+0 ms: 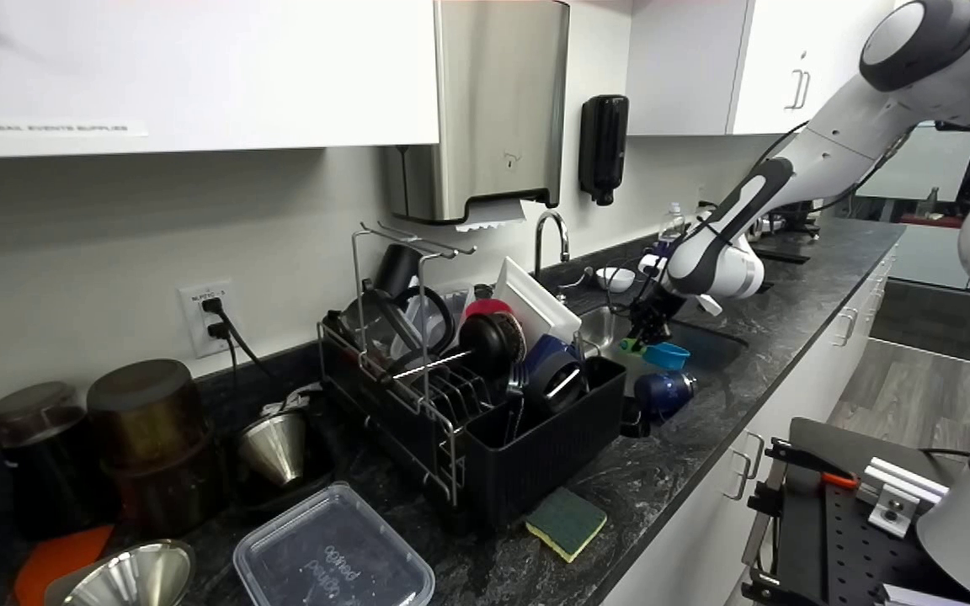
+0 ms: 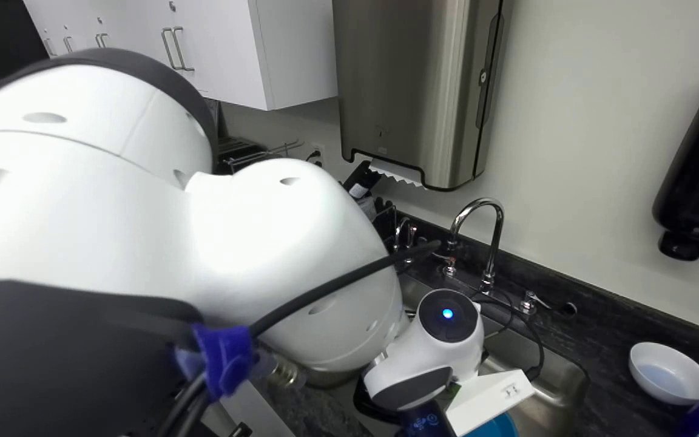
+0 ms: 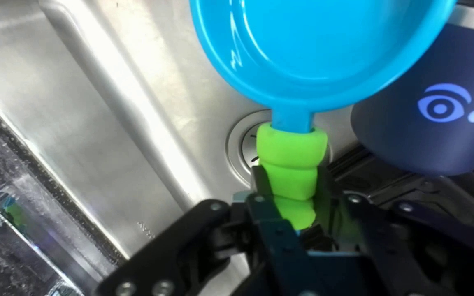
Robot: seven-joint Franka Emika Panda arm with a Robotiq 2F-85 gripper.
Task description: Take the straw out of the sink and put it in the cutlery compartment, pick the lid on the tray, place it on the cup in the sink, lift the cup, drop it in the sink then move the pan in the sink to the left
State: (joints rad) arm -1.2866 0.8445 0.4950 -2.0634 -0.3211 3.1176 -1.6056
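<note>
My gripper [image 3: 289, 181] is shut on the green handle of the blue pan [image 3: 315, 41], one finger on each side. The pan is over the drain of the steel sink [image 3: 97, 102] in the wrist view. In an exterior view the pan [image 1: 666, 355] shows below the gripper [image 1: 650, 324]; its height above the sink floor is hard to judge. A dark blue cup [image 3: 434, 119] with a metal rim lies on its side, right of the pan. The black cutlery compartment [image 1: 535, 459] fronts the dish rack and holds forks. I cannot make out the straw or the lid.
The dish rack [image 1: 443, 396] is crowded with dishes, and a white rectangular dish [image 1: 531, 299] leans towards the sink. A curved tap [image 2: 495, 243] rises behind the basin. A white bowl [image 2: 668, 370] stands on the counter. A green sponge [image 1: 567, 522] lies before the rack.
</note>
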